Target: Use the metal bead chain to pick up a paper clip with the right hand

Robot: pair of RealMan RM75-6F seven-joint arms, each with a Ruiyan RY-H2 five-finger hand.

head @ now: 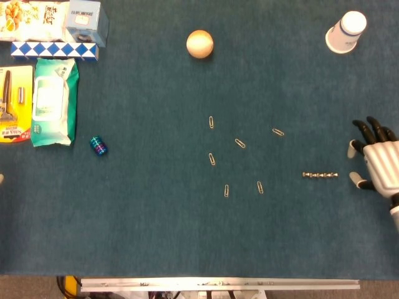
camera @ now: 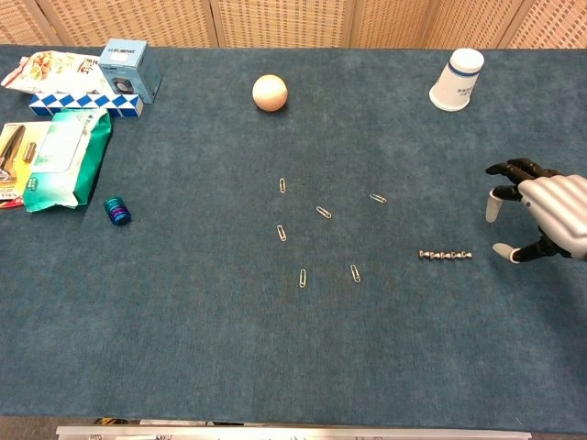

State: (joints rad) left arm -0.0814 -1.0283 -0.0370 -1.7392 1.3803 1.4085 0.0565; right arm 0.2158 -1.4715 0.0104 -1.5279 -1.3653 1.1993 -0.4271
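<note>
A short metal bead chain (head: 320, 175) (camera: 445, 254) lies straight on the blue cloth at the right. Several paper clips lie scattered near the middle, among them one (head: 278, 132) (camera: 377, 198) closest to the chain and another (head: 260, 187) (camera: 355, 273) further forward. My right hand (head: 374, 162) (camera: 537, 215) hovers just right of the chain, fingers spread and empty, its thumb tip a short gap from the chain's right end. My left hand is out of view but for a fingertip at the head view's left edge.
An upturned white paper cup (head: 345, 31) (camera: 456, 80) stands at the back right, a wooden ball (head: 199, 44) (camera: 270, 93) at the back middle. Boxes, a wipes pack (head: 53, 101) (camera: 59, 158) and a small blue cylinder (head: 98, 146) (camera: 116, 210) sit at the left.
</note>
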